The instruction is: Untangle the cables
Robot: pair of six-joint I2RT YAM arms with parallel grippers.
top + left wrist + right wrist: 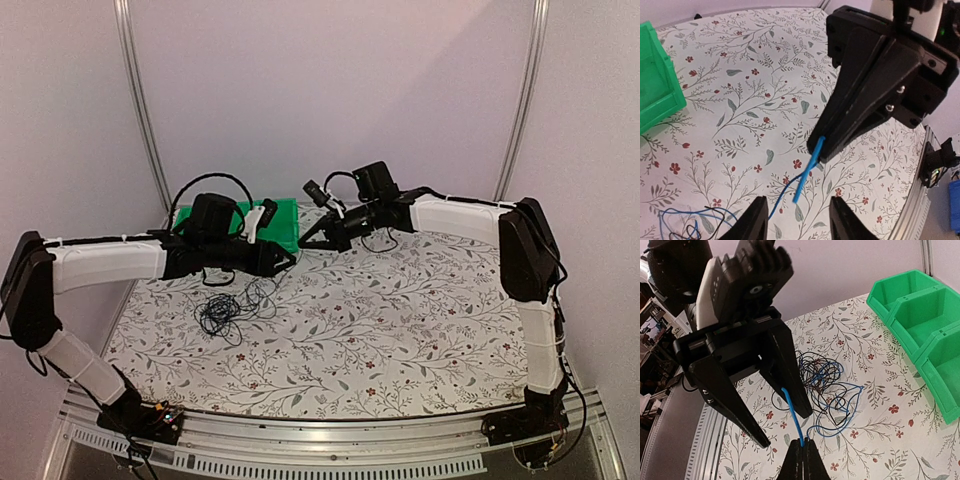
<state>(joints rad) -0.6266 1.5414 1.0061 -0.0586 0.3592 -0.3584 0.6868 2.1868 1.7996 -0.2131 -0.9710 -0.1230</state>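
Pinching a blue cable [792, 415] in the right gripper [801, 447], fingers pressed fully together on it. Holding the left gripper [786, 427] tip to tip with the right one, jaws spread apart on either side of that same strand, clamping nothing. Leaving the tangled bundle of cables [822, 375] lying on the flowered table [400, 320] beneath the left arm, near the green bin [920, 315].
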